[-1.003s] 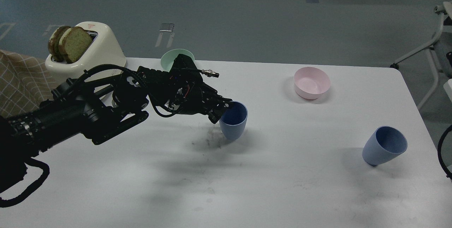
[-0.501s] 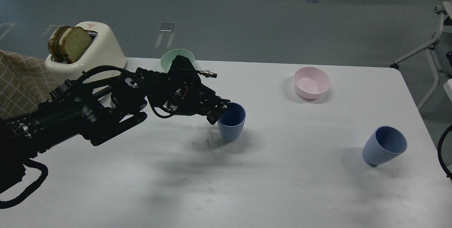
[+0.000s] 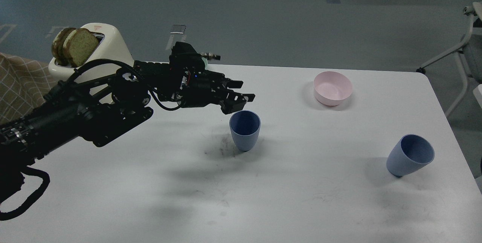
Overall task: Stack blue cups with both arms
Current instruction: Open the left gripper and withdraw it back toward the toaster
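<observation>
1. I count two blue cups on the white table (image 3: 301,205). The near-centre cup (image 3: 244,130) stands upright on its narrow base, mouth up. The second cup (image 3: 409,155) is well apart from it, near the table's right edge, also upright with its mouth up.
2. I see two bowls: a pink bowl (image 3: 333,88) toward the far side of the table, and a green bowl (image 3: 203,61) almost wholly hidden behind my arm, only a sliver showing.
3. One cream toaster (image 3: 109,49) sits at the far left corner with two slices of bread (image 3: 75,46) standing in it.
4. One arm is in view, my left arm (image 3: 94,111), reaching in from the left. Its gripper (image 3: 241,91) hovers just above and behind the near-centre cup's rim, not touching it; its two fingers are apart and hold nothing.
5. My right gripper is out of view.
</observation>
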### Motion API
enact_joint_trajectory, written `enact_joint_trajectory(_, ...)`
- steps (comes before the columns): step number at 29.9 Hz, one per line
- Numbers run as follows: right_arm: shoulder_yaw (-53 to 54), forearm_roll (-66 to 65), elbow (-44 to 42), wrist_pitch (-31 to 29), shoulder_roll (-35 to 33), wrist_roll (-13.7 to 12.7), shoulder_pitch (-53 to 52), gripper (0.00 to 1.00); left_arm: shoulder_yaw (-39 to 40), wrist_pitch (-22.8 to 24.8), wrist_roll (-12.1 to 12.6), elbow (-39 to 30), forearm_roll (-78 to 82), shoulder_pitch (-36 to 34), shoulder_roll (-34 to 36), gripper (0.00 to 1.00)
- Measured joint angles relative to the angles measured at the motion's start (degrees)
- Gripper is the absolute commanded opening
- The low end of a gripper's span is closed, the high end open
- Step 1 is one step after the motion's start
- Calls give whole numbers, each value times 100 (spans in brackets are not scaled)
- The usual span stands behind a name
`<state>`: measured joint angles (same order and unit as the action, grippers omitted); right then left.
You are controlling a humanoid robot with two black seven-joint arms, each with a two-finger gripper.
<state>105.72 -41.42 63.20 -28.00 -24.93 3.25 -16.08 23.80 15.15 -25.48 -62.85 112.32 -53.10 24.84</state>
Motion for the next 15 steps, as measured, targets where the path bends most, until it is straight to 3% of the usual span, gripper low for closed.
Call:
enact_joint_trajectory(7, -34, -415, 669, -1, -725, 11, 442, 100, 1033, -188, 7, 186, -2167, 138, -9, 96)
enact_joint_trajectory(12, -38, -1507, 798, -1, -1155, 31, 501, 100, 2230, -227, -24, 227, -3735, 540, 122, 97)
enact_joint_trajectory(15, -55, -2423, 877, -2, -1354, 215, 632, 100, 2851, -207, 5, 228, -4827, 780, 295, 97)
